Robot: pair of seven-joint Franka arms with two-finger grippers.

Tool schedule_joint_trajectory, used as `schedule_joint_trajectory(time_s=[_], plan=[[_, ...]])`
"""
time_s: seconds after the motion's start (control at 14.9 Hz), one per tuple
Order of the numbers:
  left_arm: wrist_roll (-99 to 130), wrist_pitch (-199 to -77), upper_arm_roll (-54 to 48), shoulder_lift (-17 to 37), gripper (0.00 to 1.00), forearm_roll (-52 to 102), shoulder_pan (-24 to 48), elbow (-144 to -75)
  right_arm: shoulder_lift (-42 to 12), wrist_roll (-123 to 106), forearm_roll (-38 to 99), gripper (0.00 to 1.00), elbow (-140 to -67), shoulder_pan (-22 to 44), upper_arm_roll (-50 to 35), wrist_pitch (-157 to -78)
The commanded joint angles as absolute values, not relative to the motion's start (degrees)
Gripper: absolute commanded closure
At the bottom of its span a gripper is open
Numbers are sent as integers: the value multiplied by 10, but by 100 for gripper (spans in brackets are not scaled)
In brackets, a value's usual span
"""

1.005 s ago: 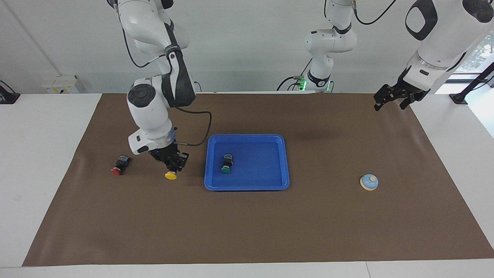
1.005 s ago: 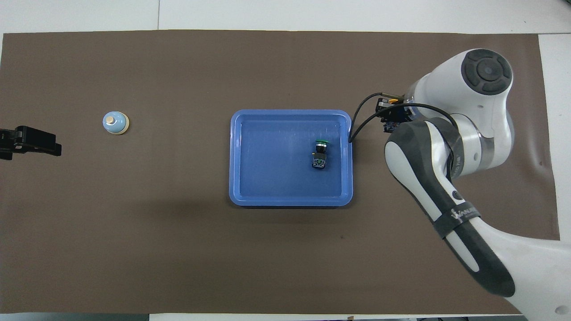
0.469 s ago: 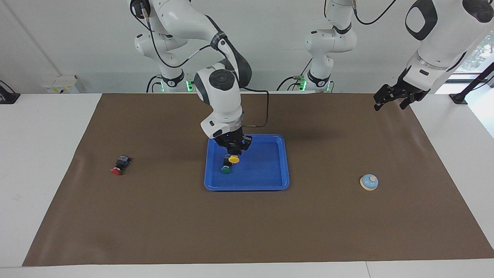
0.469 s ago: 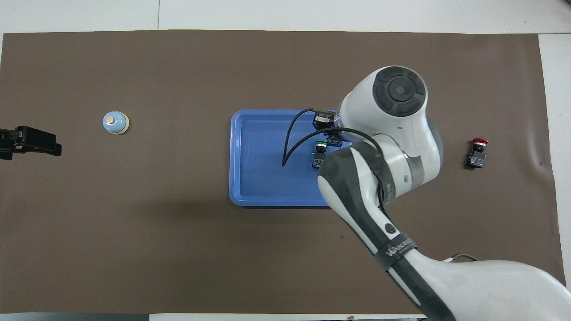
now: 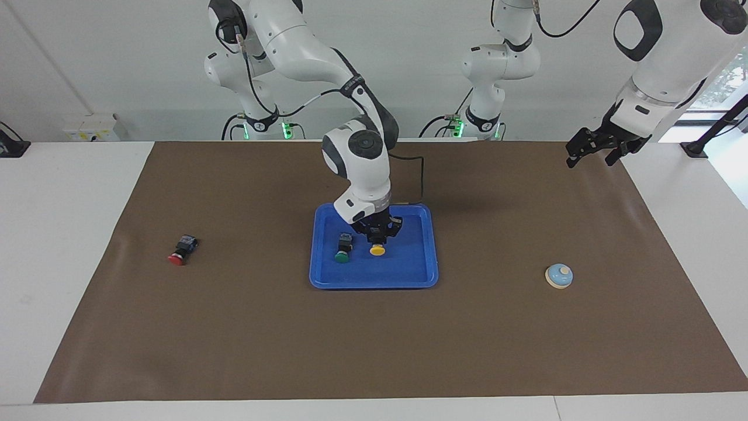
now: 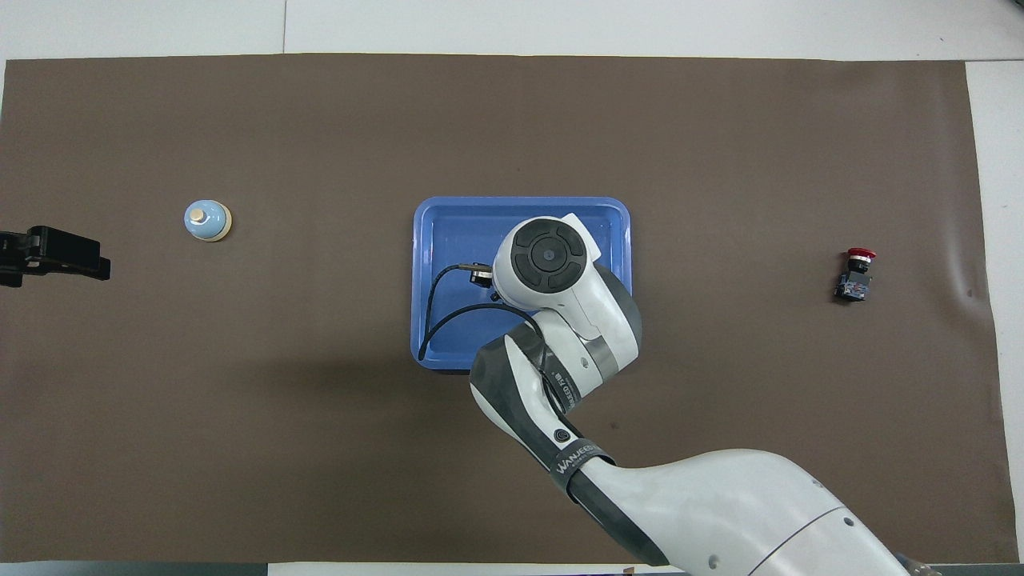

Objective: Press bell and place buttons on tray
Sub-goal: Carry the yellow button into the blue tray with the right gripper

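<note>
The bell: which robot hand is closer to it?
The left gripper is closer. It waits open in the air at the bell's end of the table. The right gripper is over the tray, shut on the yellow button.

Three push buttons in all: one green button [image 5: 342,250] lying in the tray, one yellow button [image 5: 377,248] over the tray, one red button [image 5: 180,250] out on the mat toward the right arm's end. One blue tray [image 5: 416,279]. One bell [image 5: 559,276], light blue, toward the left arm's end. One brown mat [image 5: 374,339] over one white table [image 5: 58,245]. Two arms, so two grippers: the right gripper [image 5: 378,237] and the left gripper [image 5: 597,147]
</note>
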State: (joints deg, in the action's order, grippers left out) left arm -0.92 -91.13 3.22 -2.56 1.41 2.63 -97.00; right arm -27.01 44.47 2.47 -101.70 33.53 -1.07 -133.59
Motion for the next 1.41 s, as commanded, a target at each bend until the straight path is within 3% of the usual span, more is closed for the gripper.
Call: schedule_joint_trajectory(time_s=[0.0,0.07,0.2,0.27,0.87,1.34], plan=[[-8,-904,33,-29,0,15,25,-967,-253,454,19,100,-1052,334,-8,-1354],[-7,-905,33,-29,0,15,26,-967,-252,457,19,76,-1053,335,-8,-1353],[-8,-904,33,-29,0,15,26,-967,-252,471,19,8,-1051,336,-9,-1352],[-7,-904,33,-29,0,15,26,-967,-252,481,20,0,-1047,336,-8,-1348],[-8,-905,33,-29,0,15,26,-967,-229,499,19,0,-953,315,-3,-1205],[-8,-904,33,-29,0,15,26,-967,-149,391,-15,0,-959,164,-2,-1093]])
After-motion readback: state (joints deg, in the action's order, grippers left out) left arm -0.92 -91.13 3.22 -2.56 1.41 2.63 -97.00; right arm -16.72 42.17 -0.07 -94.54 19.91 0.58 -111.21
